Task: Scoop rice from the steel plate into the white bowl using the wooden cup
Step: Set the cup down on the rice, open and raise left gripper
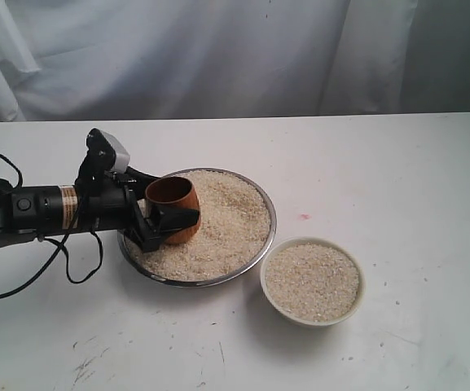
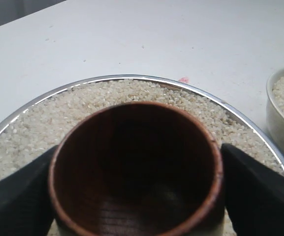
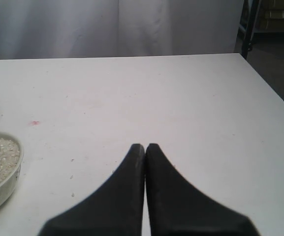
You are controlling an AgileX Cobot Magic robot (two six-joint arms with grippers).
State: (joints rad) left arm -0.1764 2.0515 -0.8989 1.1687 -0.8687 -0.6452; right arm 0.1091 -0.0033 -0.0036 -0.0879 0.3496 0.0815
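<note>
Gripping the wooden cup [image 2: 137, 167] by its sides, the left claw [image 1: 166, 210] has its two black fingers [image 2: 260, 191] pressed against opposite walls of the barrel. The cup sits at the left part of the steel plate [image 1: 273, 221], base down in the rice [image 1: 235, 216], mouth facing up and tipped slightly toward the arm. The left wrist view looks straight into the dark interior; no grains show inside, so it reads as empty. The white bowl [image 1: 309, 322] stands on the bench [image 1: 397, 179] just beside the plate on its right, already holding a fair layer of rice. The right claw [image 3: 145, 147] hangs closed and empty over bare bench, with the bowl at the edge of its view. Judgement: the step in hand is setting the cup down and letting go. To do it well, rest the base steady in the grains, then open the fingers and draw the claw clear of the cup before lifting. Keep the claw off the metal, since a shallow plate may skid on the bench. Ease the squeeze evenly; the smooth rounded wood could twist between the fingers. Back away slowly, because loose grains scatter easily.
</note>
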